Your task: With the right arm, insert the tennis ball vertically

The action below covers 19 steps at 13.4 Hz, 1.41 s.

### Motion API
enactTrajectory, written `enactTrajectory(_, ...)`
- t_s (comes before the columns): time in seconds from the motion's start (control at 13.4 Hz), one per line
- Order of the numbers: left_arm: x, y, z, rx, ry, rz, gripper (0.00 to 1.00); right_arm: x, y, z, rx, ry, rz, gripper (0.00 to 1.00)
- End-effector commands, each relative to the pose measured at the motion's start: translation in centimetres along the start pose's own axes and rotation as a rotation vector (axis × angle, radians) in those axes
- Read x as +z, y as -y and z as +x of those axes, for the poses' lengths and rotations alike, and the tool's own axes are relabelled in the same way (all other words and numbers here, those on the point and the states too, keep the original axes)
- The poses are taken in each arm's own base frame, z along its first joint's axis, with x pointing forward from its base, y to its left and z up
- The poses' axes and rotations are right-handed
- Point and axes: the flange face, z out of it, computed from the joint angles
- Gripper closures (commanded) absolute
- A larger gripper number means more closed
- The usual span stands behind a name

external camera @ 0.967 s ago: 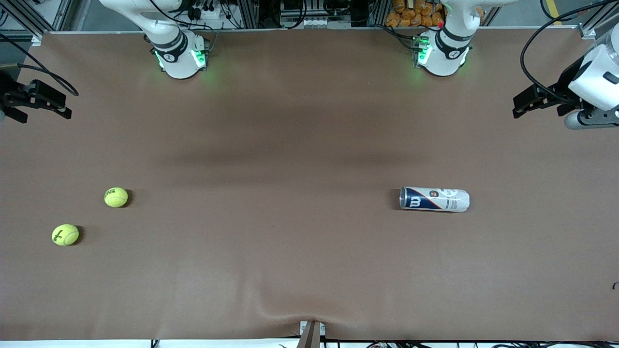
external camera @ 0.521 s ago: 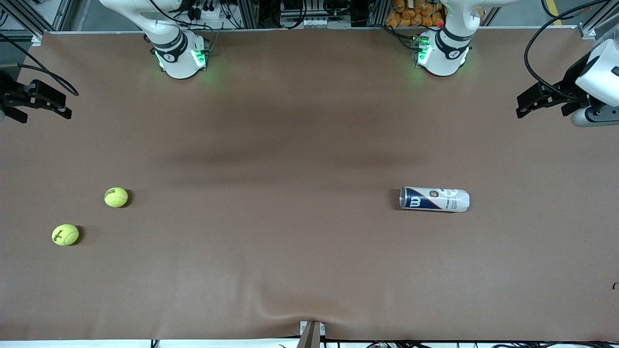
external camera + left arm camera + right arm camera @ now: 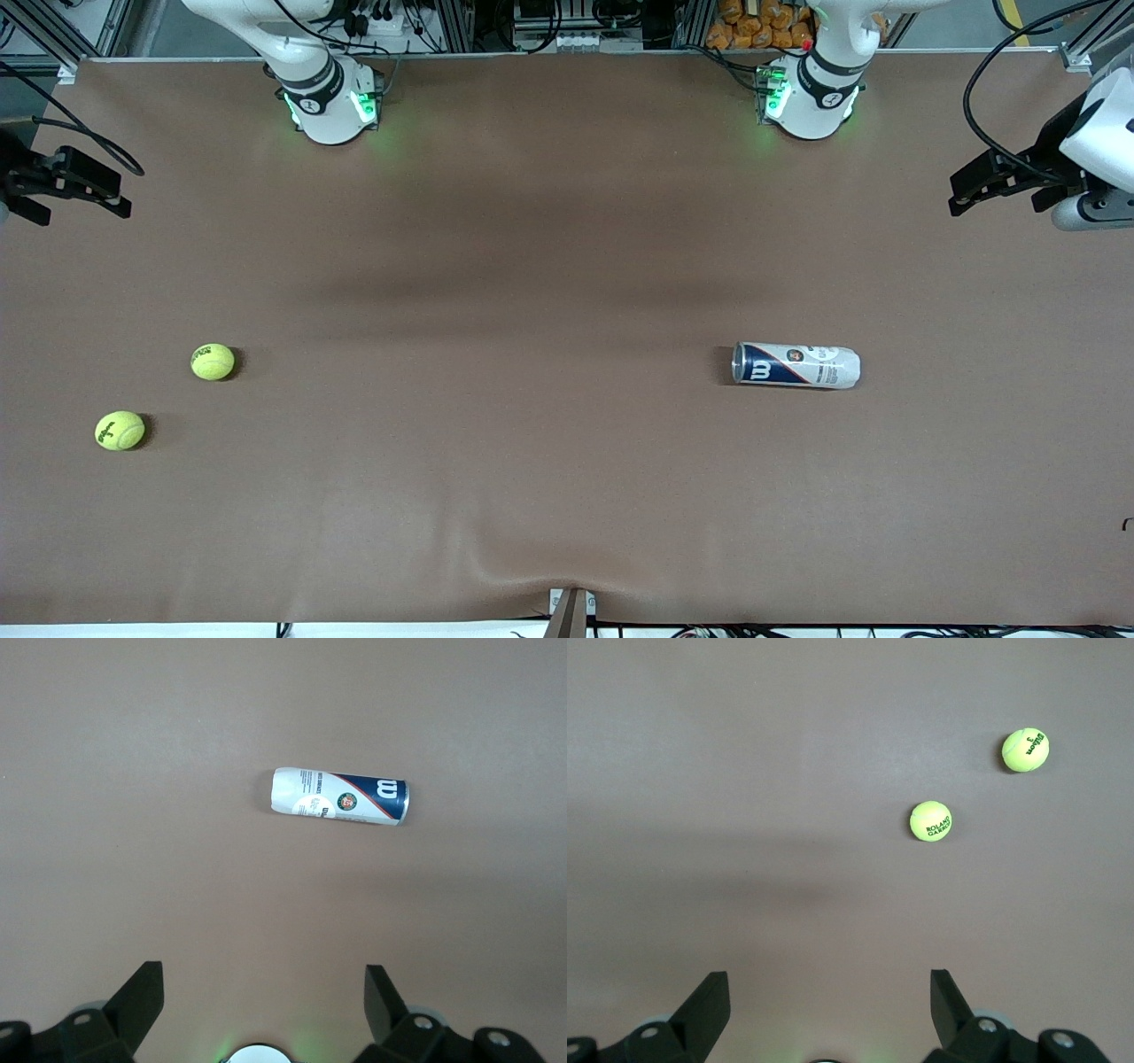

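Two yellow-green tennis balls lie on the brown table toward the right arm's end: one [image 3: 213,361] [image 3: 931,820], and another [image 3: 120,431] [image 3: 1025,750] nearer to the front camera. A white and blue ball can [image 3: 796,365] [image 3: 340,797] lies on its side toward the left arm's end. My right gripper [image 3: 75,199] [image 3: 830,992] hangs open and empty over the table's edge at the right arm's end, apart from both balls. My left gripper [image 3: 997,190] [image 3: 264,988] hangs open and empty at the left arm's end, well away from the can.
The two arm bases [image 3: 330,102] [image 3: 811,97] stand along the table edge farthest from the front camera. A small clamp [image 3: 570,611] sits at the edge nearest that camera. The brown cloth [image 3: 549,266] has a slight wrinkle near that clamp.
The left gripper has drifted slightly outward toward the left arm's end of the table. The right gripper, the balls and the can have not moved.
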Motion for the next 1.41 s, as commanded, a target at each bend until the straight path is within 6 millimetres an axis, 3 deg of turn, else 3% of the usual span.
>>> enactTrajectory(0.0,-0.2,-0.4,0.3,0.006,0.002,-0.013,0.0,-0.5,-0.2,-0.7,0.011,-0.004,0.006,0.0)
enactTrajectory(0.3,1.0,-2.1,1.0,0.027,0.013,-0.011,0.0,-0.5,-0.1,-0.7,0.011,-0.003,0.006,0.0)
enactTrajectory(1.34,2.9,-3.6,2.1,0.052,0.034,-0.009,0.0,-0.5,-0.2,-0.7,0.013,-0.003,0.006,0.0)
